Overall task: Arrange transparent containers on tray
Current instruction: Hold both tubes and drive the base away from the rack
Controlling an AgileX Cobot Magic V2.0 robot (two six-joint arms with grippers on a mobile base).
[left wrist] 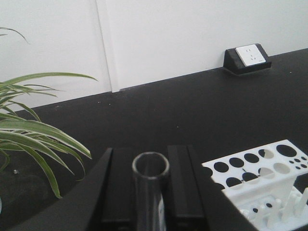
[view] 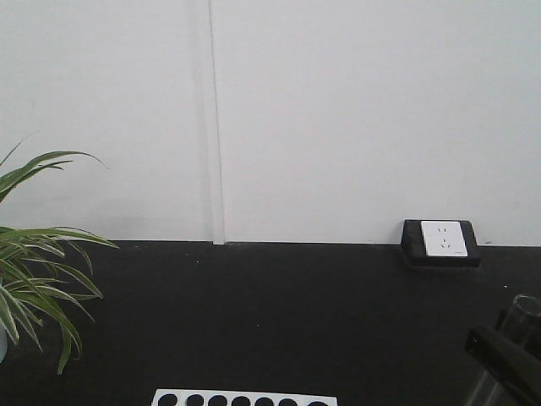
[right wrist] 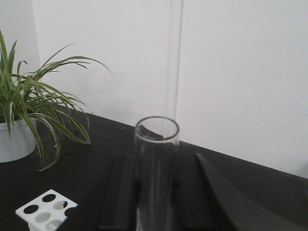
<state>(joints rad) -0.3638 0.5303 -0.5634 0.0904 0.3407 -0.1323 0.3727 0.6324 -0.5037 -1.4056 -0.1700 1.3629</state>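
Observation:
Each gripper holds one transparent container upright. In the left wrist view a clear glass tube (left wrist: 150, 192) with an open round rim stands between the black fingers, and my left gripper (left wrist: 150, 161) is shut on it. In the right wrist view a second clear tube (right wrist: 155, 159) rises between the fingers, with my right gripper (right wrist: 156, 173) shut on it. The front view shows only the right gripper (view: 505, 355) at the bottom right corner, with its tube's rim (view: 525, 306) above it. The tray is in view.
The tray, a white rack with round holes (left wrist: 262, 180), stands on the black tabletop right of the left gripper; its edge (view: 245, 397) shows at the bottom of the front view. A striped-leaf plant (view: 34, 279) in a white pot (right wrist: 17, 142) stands at the left. A wall socket box (view: 441, 241) sits at the back right.

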